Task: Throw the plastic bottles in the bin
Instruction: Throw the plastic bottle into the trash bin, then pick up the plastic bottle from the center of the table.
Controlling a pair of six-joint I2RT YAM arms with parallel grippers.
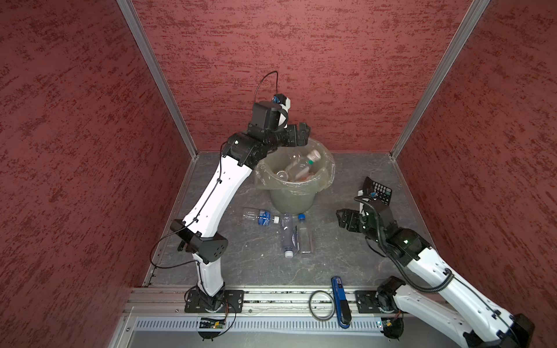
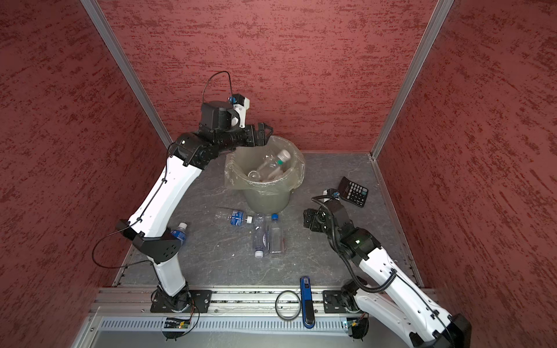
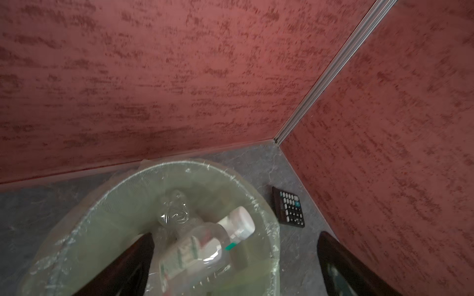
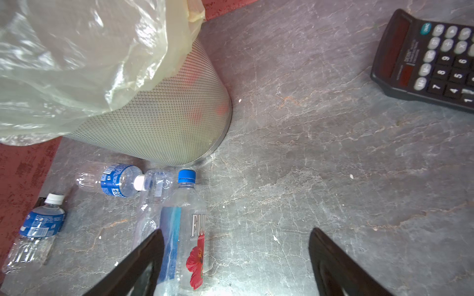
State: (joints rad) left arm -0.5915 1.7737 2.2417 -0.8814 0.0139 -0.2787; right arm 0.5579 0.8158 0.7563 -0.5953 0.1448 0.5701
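Altogether four bottles (image 4: 36,230) (image 4: 115,180) (image 4: 151,202) (image 4: 183,205) lie outside the bin (image 4: 166,123), perhaps three inside.

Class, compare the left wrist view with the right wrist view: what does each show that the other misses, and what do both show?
Left wrist only: the inside of the bin, with bottles lying in it, the open left fingers, and the corner post. Right wrist only: the bin's mesh outside, four floor bottles, and the open right fingers. Both: the bin, the calculator, the grey floor.
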